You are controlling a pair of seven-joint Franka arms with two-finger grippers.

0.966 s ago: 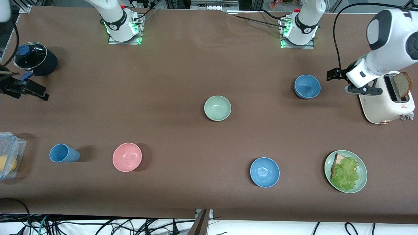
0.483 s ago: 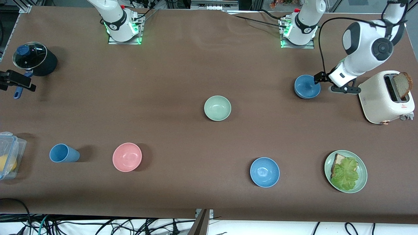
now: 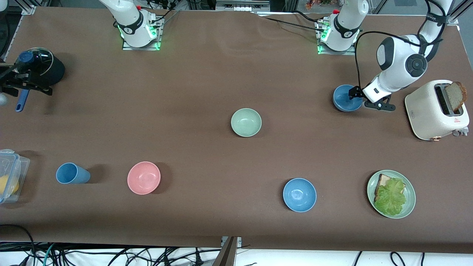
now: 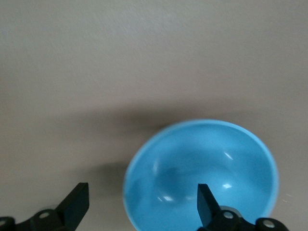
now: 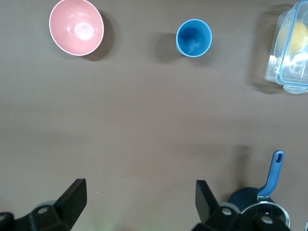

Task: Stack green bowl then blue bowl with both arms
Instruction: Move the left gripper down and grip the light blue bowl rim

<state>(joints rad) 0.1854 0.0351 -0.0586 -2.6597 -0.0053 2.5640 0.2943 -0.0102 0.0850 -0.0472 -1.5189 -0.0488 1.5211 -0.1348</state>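
The green bowl stood upright and untouched near the middle of the surface, with nothing in it. The blue bowl, the duller of the two, sat toward the left arm's end of the surface, farther from the front camera than the green bowl and beside the toaster. The left gripper was at this bowl's rim on the toaster side, jaws wide; the left wrist view showed one finger over the bowl's inside and the other outside it, straddling the wall but not yet closed on it. The right gripper hung over the pot at the right arm's end, jaws wide and empty, apparently waiting. In my judgement both bowls were light, rigid and smooth, with a thin wall and a glossy inside that showed highlights in the wrist view; such a surface would likely be slippery under a pinch. The rim was the only sensible hold, one finger inside and one outside, seated well down the wall so the bowl did not tip or slide out when lifted. A brighter blue bowl, a pink bowl, a blue cup and a green plate with bread and lettuce stood nearer the front camera and were not concerned.
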